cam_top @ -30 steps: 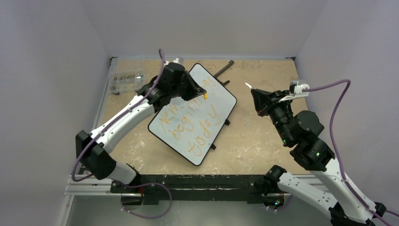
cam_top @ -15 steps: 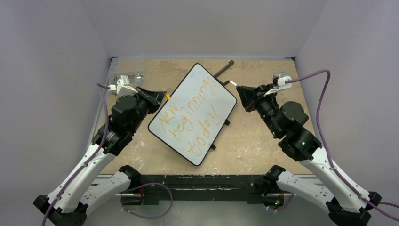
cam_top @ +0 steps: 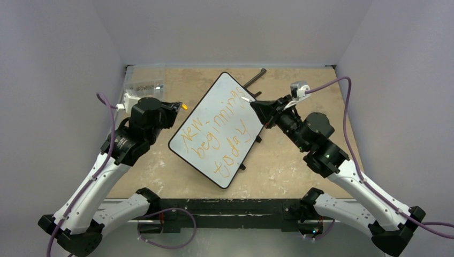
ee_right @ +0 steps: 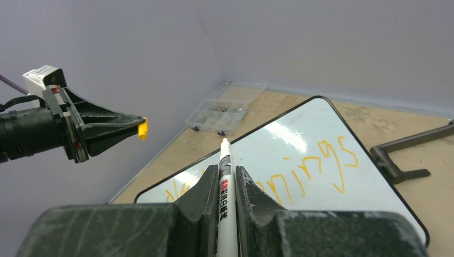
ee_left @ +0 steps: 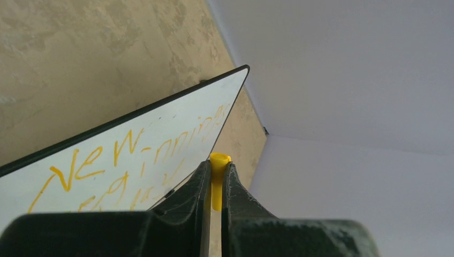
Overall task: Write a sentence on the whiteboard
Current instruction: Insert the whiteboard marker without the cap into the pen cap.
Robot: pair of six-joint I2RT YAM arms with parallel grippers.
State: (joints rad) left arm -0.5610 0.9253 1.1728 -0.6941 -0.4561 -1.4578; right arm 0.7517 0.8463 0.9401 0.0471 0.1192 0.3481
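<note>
1. The sentence (cam_top: 217, 134), in orange, read "New beginnings today" in three slanted lines on the whiteboard (cam_top: 225, 85), which lay askew at mid-table.
2. Red print on the pen (ee_right: 225, 171) was too small to read.
3. The table (cam_top: 300, 80) was tan and mottled, with lilac walls (cam_top: 230, 27) around it.
4. A clear box (cam_top: 142, 85) at the far left held small parts.
5. The left gripper (cam_top: 179, 106) pinched a yellow cap (ee_left: 218, 171) just left of the board. The right gripper (cam_top: 257, 105) clamped the pen, its tip over the board's far right part.
</note>
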